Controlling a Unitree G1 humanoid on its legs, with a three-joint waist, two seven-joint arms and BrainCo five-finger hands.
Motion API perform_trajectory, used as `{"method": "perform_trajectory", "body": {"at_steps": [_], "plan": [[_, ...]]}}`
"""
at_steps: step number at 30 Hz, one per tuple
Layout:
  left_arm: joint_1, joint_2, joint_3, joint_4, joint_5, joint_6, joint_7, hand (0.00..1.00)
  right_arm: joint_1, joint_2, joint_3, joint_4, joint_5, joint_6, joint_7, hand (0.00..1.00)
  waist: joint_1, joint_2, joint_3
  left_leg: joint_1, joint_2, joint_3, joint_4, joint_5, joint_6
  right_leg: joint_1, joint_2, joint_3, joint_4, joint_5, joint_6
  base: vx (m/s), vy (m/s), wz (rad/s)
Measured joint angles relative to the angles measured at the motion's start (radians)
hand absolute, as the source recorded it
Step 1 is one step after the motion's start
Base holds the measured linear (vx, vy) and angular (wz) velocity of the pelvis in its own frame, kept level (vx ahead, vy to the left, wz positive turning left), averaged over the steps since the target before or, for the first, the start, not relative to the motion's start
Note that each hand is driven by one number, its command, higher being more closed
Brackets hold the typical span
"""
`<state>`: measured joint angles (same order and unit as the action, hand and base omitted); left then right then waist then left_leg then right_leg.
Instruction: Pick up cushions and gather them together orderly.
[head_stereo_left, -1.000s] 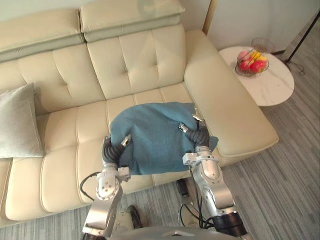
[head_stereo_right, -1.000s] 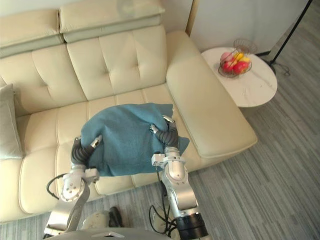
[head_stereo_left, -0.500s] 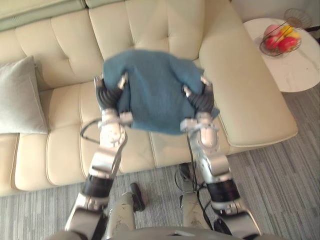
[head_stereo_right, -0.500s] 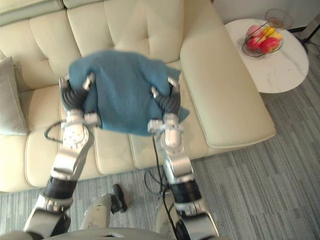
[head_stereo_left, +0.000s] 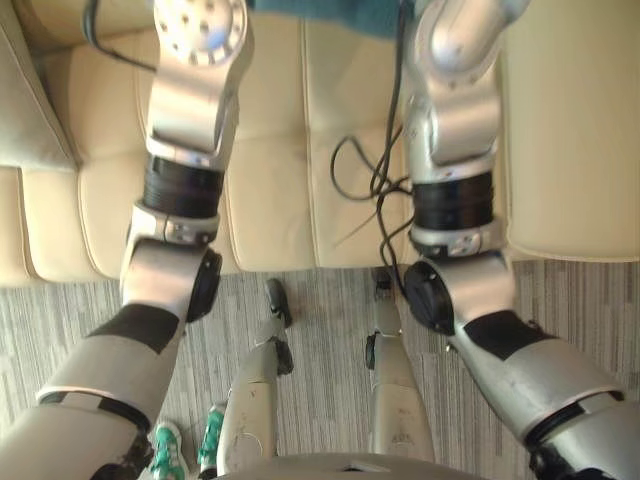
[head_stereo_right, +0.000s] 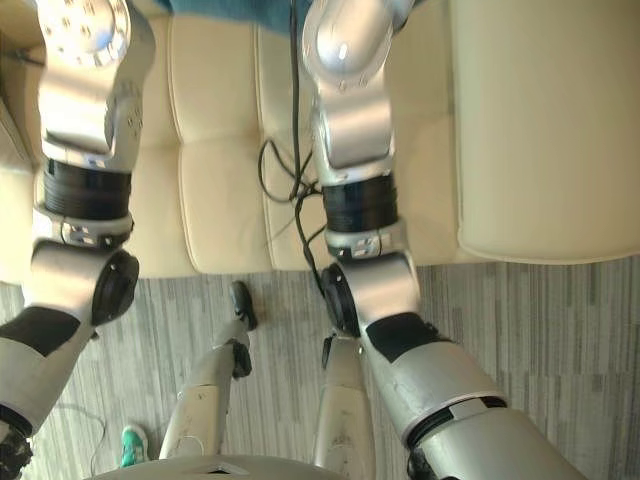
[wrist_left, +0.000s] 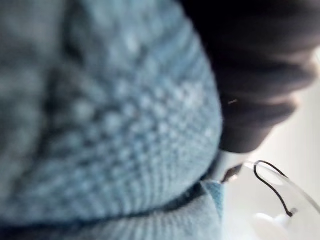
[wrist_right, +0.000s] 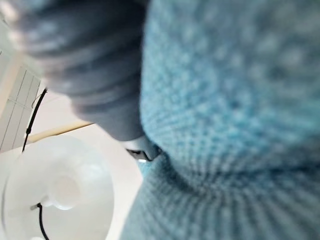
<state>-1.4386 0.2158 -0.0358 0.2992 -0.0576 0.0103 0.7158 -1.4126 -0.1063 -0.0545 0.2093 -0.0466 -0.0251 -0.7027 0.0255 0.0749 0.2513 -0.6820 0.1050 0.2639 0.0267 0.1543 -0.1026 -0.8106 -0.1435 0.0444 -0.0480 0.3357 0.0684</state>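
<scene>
Cushion check: the blue knit cushion (head_stereo_left: 330, 8) was up between both raised arms, just peeking in at the top edge of the head view, above the cream sofa (head_stereo_left: 270, 150). On the wrist cams it was pressed right against my left hand (wrist_left: 260, 65) and right hand (wrist_right: 85, 55). I honestly couldn't tell how the fingers sat on either one. A grey cushion (head_stereo_left: 25, 100) sat at the sofa's left.

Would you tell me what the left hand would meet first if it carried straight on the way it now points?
The blue knitted cushion: in the left wrist view it lies directly past the left hand, seemingly pressed against it. Depth is hard to judge that close.
</scene>
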Motion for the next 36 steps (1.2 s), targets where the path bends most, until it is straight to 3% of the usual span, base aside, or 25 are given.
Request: {"method": "perform_trajectory", "body": {"at_steps": [5, 12, 19, 24, 30, 31, 36], "plan": [[-0.069, 0.014, 0.007, 0.08, -0.001, -0.013, 0.0, 0.0, -0.136, -0.055, 0.012, 0.107, 0.001, 0.003, -0.041, 0.0, 0.007, 0.0, 0.001, -0.04, 0.003, -0.017, -0.103, 0.076, -0.014, -0.063, 0.012, -0.033, -0.009, 0.003, -0.003, -0.02, -0.038, 0.17], [-0.072, 0.02, 0.035, 0.166, -0.025, -0.019, 0.0, 0.0, -0.228, -0.161, 0.073, 0.212, 0.007, 0.004, -0.067, 0.0, 0.012, 0.002, 0.036, -0.146, 0.011, -0.027, -0.104, 0.1, -0.022, -0.143, 0.013, -0.068, -0.024, 0.009, -0.009, 0.02, 0.006, 0.14], [-0.058, 0.041, 0.098, 0.266, -0.068, 0.02, -0.075, 0.0, -0.249, -0.224, 0.112, 0.321, 0.081, 0.019, 0.062, 0.0, -0.004, 0.003, 0.126, -0.265, 0.031, -0.03, -0.105, 0.154, -0.043, -0.256, 0.031, -0.088, -0.013, 0.027, -0.026, 0.05, 0.031, 0.07], [0.044, 0.028, 0.164, 0.261, -0.101, 0.026, -0.086, 0.0, -0.172, -0.223, 0.096, 0.311, 0.082, 0.028, 0.094, 0.0, -0.029, 0.002, 0.144, -0.32, 0.034, -0.028, -0.105, 0.173, -0.047, -0.326, 0.034, -0.083, 0.011, 0.033, -0.029, 0.05, 0.026, 0.01], [0.202, -0.011, 0.201, 0.203, -0.139, 0.009, -0.088, 0.0, -0.073, -0.224, 0.054, 0.207, 0.101, 0.01, 0.129, 0.0, -0.035, 0.002, 0.144, -0.316, 0.037, -0.022, -0.105, 0.174, -0.037, -0.345, 0.038, -0.075, 0.053, 0.008, -0.028, 0.05, 0.024, -0.02], [0.26, -0.032, 0.222, 0.171, -0.156, -0.001, -0.087, 0.0, -0.035, -0.224, 0.042, 0.186, 0.121, -0.004, 0.13, 0.0, -0.036, 0.001, 0.144, -0.314, 0.039, -0.019, -0.105, 0.163, -0.024, -0.347, 0.04, -0.075, 0.06, 0.006, -0.031, 0.06, 0.011, -0.02], [0.378, -0.059, 0.268, 0.09, -0.25, -0.049, -0.084, 0.0, 0.062, -0.22, 0.03, 0.073, 0.21, -0.022, 0.137, 0.0, -0.033, -0.004, 0.148, -0.29, 0.035, -0.007, -0.105, 0.149, -0.024, -0.338, 0.042, -0.056, 0.069, 0.006, -0.027, 0.08, -0.004, -0.05]]}}
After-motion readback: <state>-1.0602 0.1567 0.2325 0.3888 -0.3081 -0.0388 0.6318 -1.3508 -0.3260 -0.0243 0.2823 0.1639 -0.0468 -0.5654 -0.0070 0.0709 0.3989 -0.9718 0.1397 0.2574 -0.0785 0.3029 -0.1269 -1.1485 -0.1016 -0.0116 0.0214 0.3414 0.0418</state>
